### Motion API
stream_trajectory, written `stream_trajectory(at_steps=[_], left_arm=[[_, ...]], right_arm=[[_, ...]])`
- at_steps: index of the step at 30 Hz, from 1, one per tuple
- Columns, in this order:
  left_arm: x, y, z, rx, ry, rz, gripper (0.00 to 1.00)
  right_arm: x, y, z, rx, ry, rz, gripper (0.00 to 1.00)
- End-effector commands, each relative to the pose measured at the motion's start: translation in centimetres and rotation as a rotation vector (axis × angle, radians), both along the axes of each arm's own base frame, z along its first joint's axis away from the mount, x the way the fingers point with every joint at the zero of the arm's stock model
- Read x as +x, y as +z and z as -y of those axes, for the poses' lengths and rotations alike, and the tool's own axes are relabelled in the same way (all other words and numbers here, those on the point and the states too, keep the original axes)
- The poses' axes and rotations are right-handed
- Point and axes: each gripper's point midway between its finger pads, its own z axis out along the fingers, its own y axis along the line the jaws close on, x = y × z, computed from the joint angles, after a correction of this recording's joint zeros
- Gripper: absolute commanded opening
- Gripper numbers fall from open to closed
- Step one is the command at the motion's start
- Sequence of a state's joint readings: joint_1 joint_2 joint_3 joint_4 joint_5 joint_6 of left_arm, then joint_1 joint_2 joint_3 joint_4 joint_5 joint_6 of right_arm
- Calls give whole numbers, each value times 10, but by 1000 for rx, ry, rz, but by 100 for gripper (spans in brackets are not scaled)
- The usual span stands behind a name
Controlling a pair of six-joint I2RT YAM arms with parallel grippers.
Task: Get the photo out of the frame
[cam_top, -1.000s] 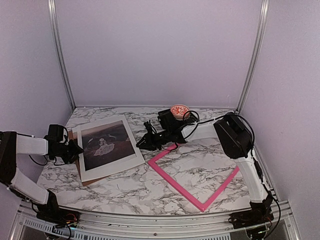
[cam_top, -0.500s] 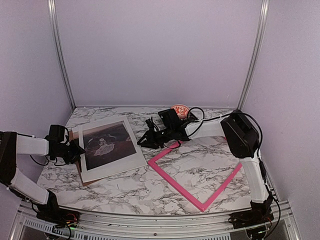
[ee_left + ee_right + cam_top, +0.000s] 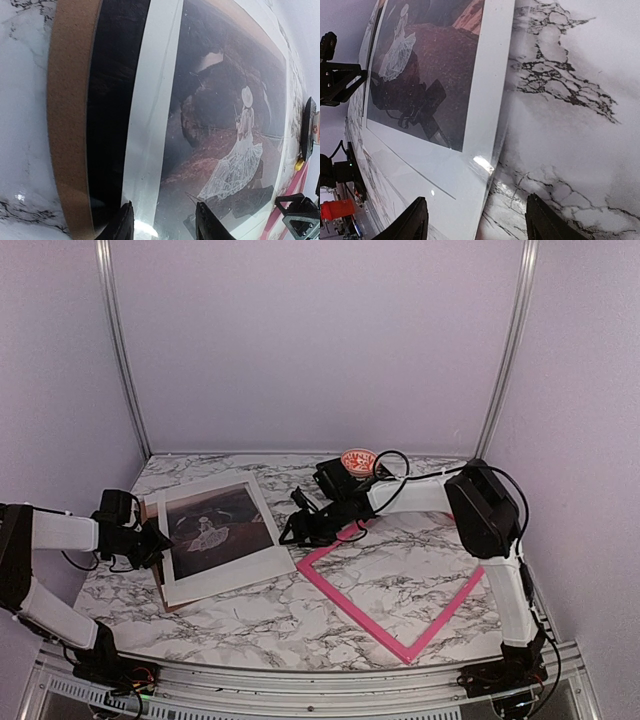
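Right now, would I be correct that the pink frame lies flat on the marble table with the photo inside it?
Not quite. The frame does lie flat on the marble table, but only marble shows inside it. The top external view shows the photo lying outside the frame, to its left, on the brown backing board.

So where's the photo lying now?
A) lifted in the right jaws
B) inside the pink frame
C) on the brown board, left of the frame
C: the photo lies flat on the brown board, apart from the empty pink frame.
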State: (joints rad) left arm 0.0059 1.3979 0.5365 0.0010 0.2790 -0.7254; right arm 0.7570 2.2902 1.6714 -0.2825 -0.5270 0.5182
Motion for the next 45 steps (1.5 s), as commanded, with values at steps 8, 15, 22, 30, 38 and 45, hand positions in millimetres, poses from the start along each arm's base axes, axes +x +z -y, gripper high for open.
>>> stream_trajectory(at_steps=[8, 15, 22, 30, 38, 45], left_arm=[[-12, -3, 27, -9, -88, -49, 43], [-17, -13, 23, 10, -73, -80, 43], [-14, -2, 19, 48, -84, -65, 43], [-5, 50, -12, 185, -32, -11, 50], [35, 47, -57, 198, 45, -24, 56], [85, 34, -81, 192, 88, -26, 58]], right_arm=[[-32, -8, 8, 1, 46, -99, 66], [-24, 3, 11, 147, -8, -165, 64], [-5, 0, 23, 59, -72, -87, 64], [6, 2, 19, -42, -65, 47, 64], [18, 12, 11, -37, -59, 123, 65], [30, 21, 5, -15, -65, 170, 65]])
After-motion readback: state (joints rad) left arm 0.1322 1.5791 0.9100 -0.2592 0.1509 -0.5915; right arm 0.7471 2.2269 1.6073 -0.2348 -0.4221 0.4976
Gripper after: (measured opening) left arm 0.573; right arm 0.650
